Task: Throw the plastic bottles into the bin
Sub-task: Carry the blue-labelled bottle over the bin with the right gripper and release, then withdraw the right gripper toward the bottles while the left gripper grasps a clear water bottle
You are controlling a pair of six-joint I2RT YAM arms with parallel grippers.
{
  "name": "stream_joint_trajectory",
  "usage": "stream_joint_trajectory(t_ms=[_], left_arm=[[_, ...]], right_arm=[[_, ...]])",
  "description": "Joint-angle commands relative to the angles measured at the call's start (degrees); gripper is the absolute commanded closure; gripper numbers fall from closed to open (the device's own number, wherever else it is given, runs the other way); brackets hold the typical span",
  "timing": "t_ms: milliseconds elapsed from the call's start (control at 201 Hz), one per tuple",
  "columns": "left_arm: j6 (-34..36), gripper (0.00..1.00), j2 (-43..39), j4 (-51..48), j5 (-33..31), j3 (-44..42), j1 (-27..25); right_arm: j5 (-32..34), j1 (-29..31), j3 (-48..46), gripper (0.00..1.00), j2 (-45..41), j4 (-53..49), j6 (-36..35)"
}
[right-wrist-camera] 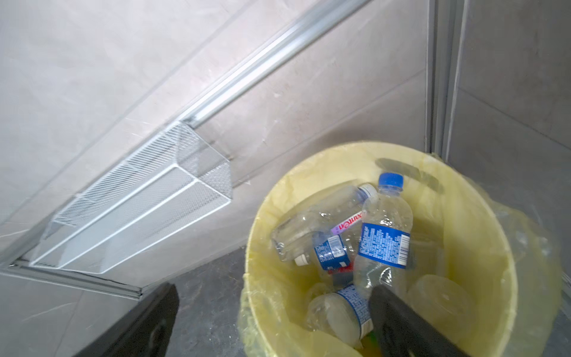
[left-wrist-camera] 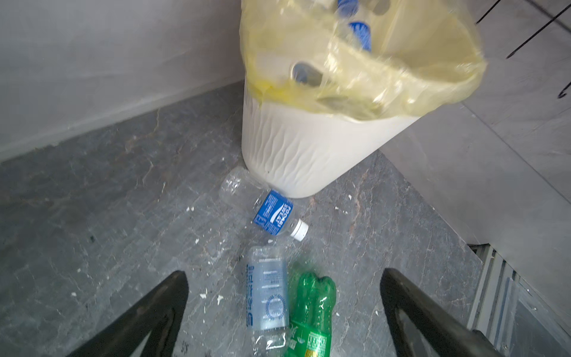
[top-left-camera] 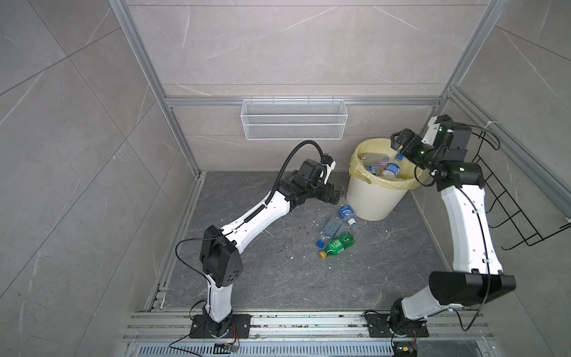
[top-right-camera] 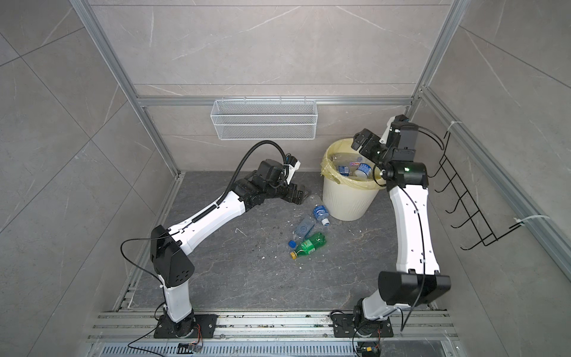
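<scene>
Several clear plastic bottles with blue labels (right-wrist-camera: 384,238) lie heaped inside the round cream-white ribbed bin (top-left-camera: 374,201), whose pale yellow bag (left-wrist-camera: 432,61) folds over the rim. Three more lie on the dark grey stone floor (top-left-camera: 278,278). A clear bottle with a blue label and white cap (left-wrist-camera: 272,216) is just beside the bin's foot; I cannot tell if it touches. Nearer my bases, a pale blue-tinted bottle with a blue cap (top-left-camera: 330,228) and a green bottle with a yellow cap (top-left-camera: 338,244) lie side by side, touching.

The bin sits in the far right corner, close to both walls. The white wire mesh basket (top-left-camera: 293,120) hangs on the back wall above and left of it, and a black wire rack (top-left-camera: 509,210) juts from the right wall beside my right arm. Left of the loose bottles the floor is open.

My right gripper (right-wrist-camera: 275,290) hovers above the bin's far rim, arm reared up, elbow bent, jaws spread wide with nothing between them. My left gripper (left-wrist-camera: 284,276) reaches out well above the floor, jaws apart and empty, above the loose bottles.
</scene>
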Motion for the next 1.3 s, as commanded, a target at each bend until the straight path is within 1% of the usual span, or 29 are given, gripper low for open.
stream_joint_trajectory(t_ms=[0,159,279,438,602,747,951,1045,1145,1294], left_arm=[[-4.92,0.00,-4.12,0.36,-1.39,-4.69,-0.06],[-8.65,0.00,-7.18,3.24,-0.24,-14.20,-0.05],[-10.39,0.00,-7.19,5.98,0.57,-20.06,-0.05],[-11.26,0.00,-4.80,10.31,2.17,-23.91,-0.05],[-11.14,0.00,-1.00,11.94,3.68,-24.41,-0.24],[-11.60,0.00,2.04,14.18,4.66,-24.25,-0.57],[-10.88,0.00,5.50,14.48,2.88,-22.35,-1.41],[-9.79,0.00,6.37,14.17,1.50,-21.21,-2.05],[-9.19,0.00,7.89,14.95,1.31,-20.74,-2.74],[-7.17,0.00,9.70,14.58,0.17,-20.20,-4.00]], right_arm=[[-1.74,2.29,-6.03,0.00,-3.46,2.84,0.77],[3.57,8.47,-14.22,0.00,-9.87,1.94,-1.14],[8.74,14.67,-20.46,0.00,-14.01,0.03,-3.29],[11.07,18.35,-31.16,0.00,-18.75,-0.76,-3.18],[12.26,22.25,-41.57,0.00,-22.70,-1.25,-2.49],[12.16,22.57,-49.47,0.00,-25.54,-0.86,-1.75],[7.13,22.55,-56.18,0.00,-25.65,3.36,1.33],[5.14,22.56,-57.56,0.00,-24.39,4.96,1.85],[4.80,22.56,-58.01,0.00,-22.93,5.26,1.16],[4.29,22.54,-59.66,0.00,-23.95,6.21,1.53]])
